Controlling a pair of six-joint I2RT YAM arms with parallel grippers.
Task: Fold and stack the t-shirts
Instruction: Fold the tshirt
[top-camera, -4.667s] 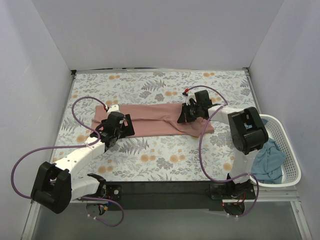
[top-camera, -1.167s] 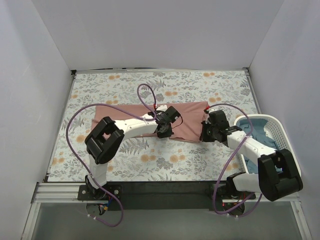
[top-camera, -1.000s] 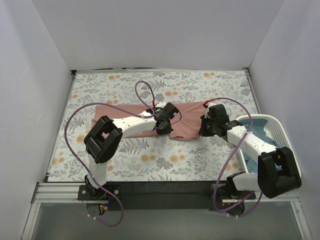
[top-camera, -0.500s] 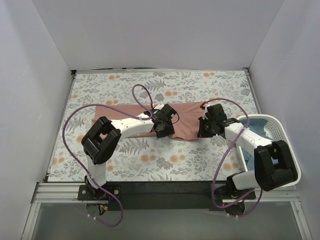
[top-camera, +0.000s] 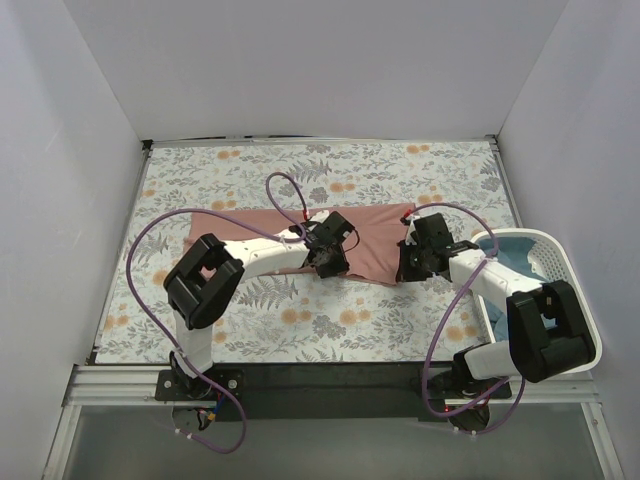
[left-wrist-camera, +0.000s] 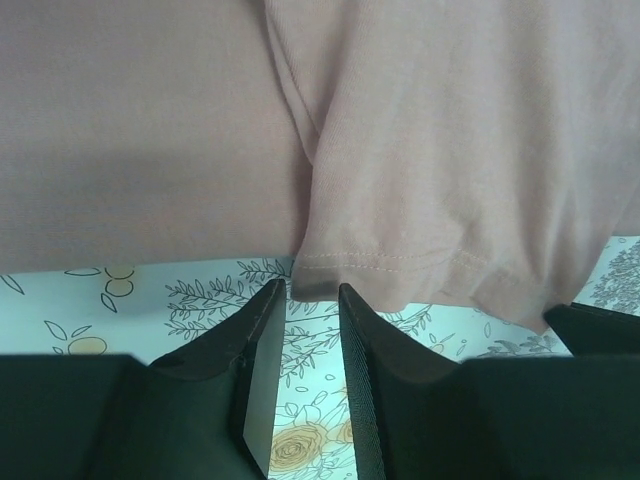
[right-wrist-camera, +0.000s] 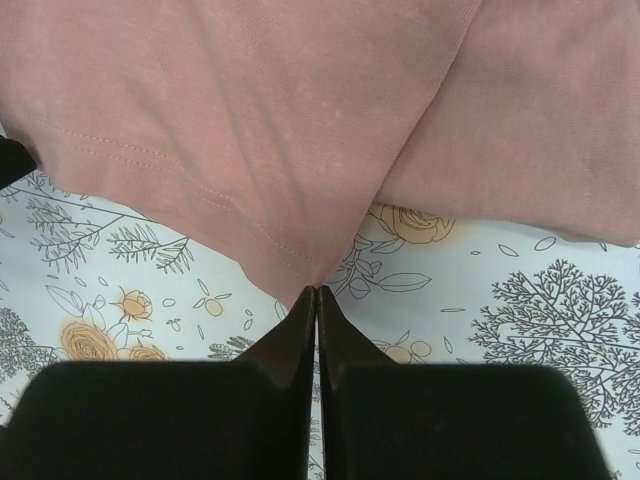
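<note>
The dusty-pink t-shirt lies as a long band across the floral cloth. My left gripper is at its near hem, mid-length. In the left wrist view this gripper stands open by a narrow gap, with the stitched hem of the pink t-shirt just at the fingertips and only floral cloth between them. My right gripper is at the shirt's near right corner. In the right wrist view it is shut on the pointed corner of the pink t-shirt. The teal-blue t-shirt lies in the basket, mostly hidden by the right arm.
A white slotted basket stands at the right edge of the table. Purple cables loop above the left arm. White walls close in the table at the back and on both sides.
My left gripper, wide open a few seconds ago, has narrowed to a small gap at the pink hem. The right gripper has opened and shut again and shifted some way.
</note>
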